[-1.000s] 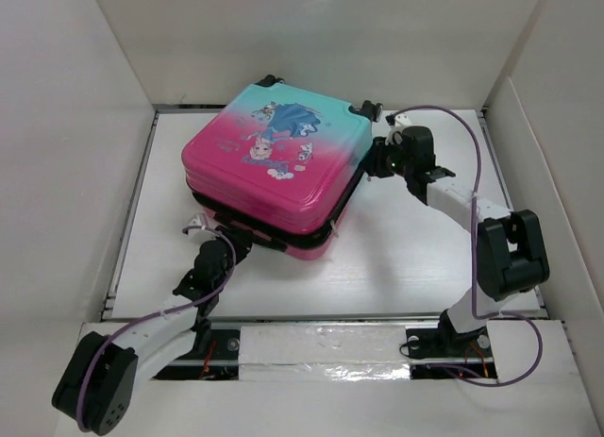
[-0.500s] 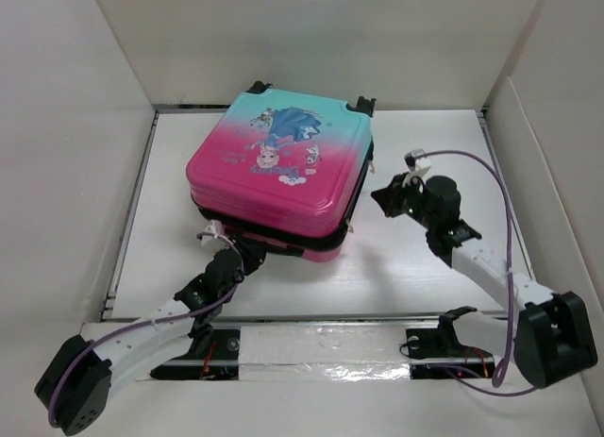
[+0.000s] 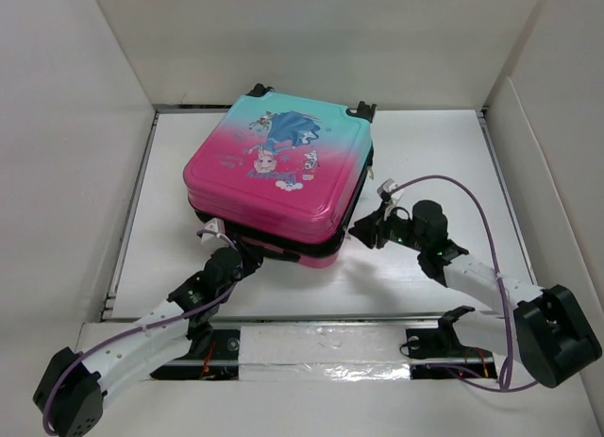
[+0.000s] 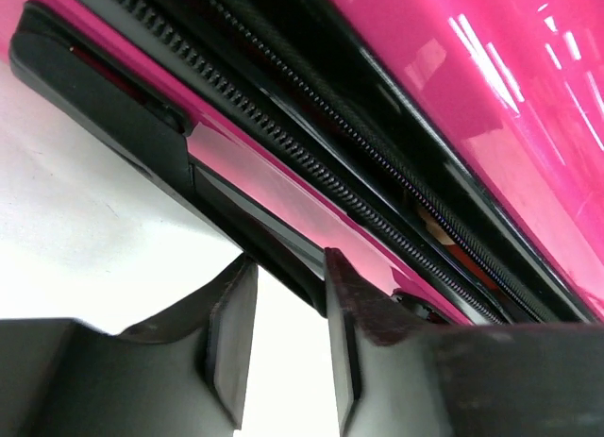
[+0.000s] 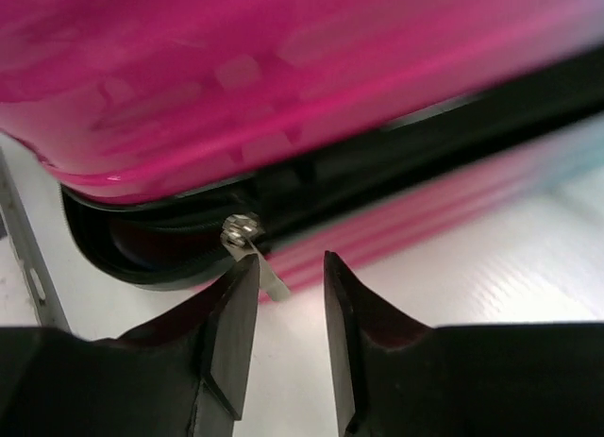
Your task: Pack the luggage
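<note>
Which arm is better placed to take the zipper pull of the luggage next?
Right. The right gripper has its jaws apart just under the silver zipper pull of the luggage; the left gripper faces its black carry handle.

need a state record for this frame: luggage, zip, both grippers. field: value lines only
luggage: flat on the table, lid on top, print side up
zip tracks: apart at the near-left corner, looks not zipped there
zipper pull: silver, hanging from the seam on the near-right side
left gripper: open, narrow gap, tips around the black carry handle
right gripper: open, zipper pull beside one fingertip, not between the pads
</note>
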`<state>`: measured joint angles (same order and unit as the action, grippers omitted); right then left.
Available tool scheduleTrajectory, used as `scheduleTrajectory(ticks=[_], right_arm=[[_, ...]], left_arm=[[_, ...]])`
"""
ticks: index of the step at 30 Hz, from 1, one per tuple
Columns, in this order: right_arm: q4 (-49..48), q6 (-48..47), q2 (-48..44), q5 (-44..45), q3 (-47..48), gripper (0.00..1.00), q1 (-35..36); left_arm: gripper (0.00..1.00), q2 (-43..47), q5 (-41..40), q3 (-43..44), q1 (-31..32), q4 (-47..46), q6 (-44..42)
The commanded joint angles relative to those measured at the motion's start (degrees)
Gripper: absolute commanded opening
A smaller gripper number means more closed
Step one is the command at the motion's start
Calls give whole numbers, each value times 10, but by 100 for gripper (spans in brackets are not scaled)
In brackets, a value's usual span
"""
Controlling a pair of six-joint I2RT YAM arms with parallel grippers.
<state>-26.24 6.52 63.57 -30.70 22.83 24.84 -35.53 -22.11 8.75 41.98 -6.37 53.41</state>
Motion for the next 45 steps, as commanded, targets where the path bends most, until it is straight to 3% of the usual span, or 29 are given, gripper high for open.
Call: scheduleTrajectory(ticks=[1, 11, 19, 22, 24, 25, 27, 29, 32, 37, 39, 43, 45], right_arm=[[-25, -58, 13, -16, 35, 41, 35], [-4, -88, 66, -7, 56, 42, 60], [-19, -66, 45, 10, 23, 41, 71], [-23, -43, 38, 17, 13, 23, 77], [-16, -38, 33, 35, 11, 21, 82], [-16, -36, 22, 42, 6, 21, 82], [-21, -26, 8, 62, -4, 38, 82], [-25, -16, -11, 66, -17, 48, 87], [-9, -15, -14, 82, -13, 49, 93], [-7, -16, 5, 110, -9, 47, 103], [0, -20, 16, 118, -2, 37, 103], [20, -24, 20, 147, 7, 28, 108], [16, -19, 15, 157, 2, 28, 108]], left_arm=[[28, -5, 62, 52, 15, -68, -67], [25, -14, 69, 71, 15, -60, -93], [24, -10, 64, 85, 15, -39, -104], [24, -2, 58, 89, 15, -29, -113], [24, 4, 50, 90, 15, -23, -114], [24, 5, 49, 91, 15, -18, -114], [24, 7, 45, 92, 15, -14, -114], [25, 11, 44, 95, 15, -7, -115], [27, 18, 42, 104, 15, 6, -117], [29, 33, 48, 114, 15, 18, -124], [29, 28, 55, 117, 15, 20, -126], [28, 22, 56, 130, 15, 32, -131], [27, 27, 58, 130, 15, 31, -133]])
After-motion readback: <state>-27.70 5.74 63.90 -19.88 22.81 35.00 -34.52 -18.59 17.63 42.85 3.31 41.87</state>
